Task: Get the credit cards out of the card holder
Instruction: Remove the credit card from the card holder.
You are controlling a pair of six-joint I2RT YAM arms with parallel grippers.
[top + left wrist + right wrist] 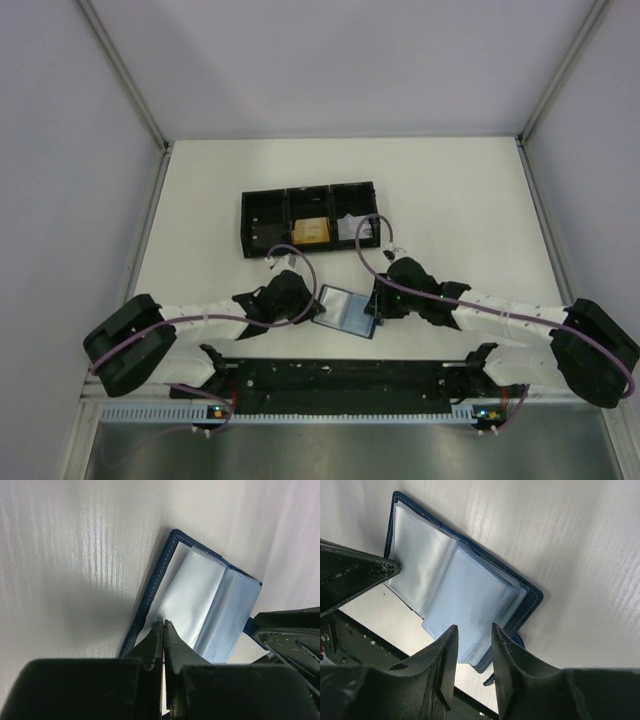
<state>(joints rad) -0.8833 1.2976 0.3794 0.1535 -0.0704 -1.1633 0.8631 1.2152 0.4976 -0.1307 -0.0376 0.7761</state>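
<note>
The dark-blue card holder [345, 310] lies open on the table between my two grippers, its pale blue-grey sleeves up. In the left wrist view the holder [200, 595] sits under my left gripper [164, 624], which is shut with its tips resting on the holder's left sleeve. In the right wrist view my right gripper [474, 630] is open and empty, with the near edge of the holder's [455, 585] right stack of sleeves between its jaws. No card shows in the sleeves. An orange-tan credit card [310, 230] lies in the black tray's middle compartment.
The black three-compartment tray [262, 212] stands behind the holder, with a pale item [350, 228] in its right compartment. The black rail [340, 378] with the arm bases runs along the near edge. White walls enclose the table on the left, right and back.
</note>
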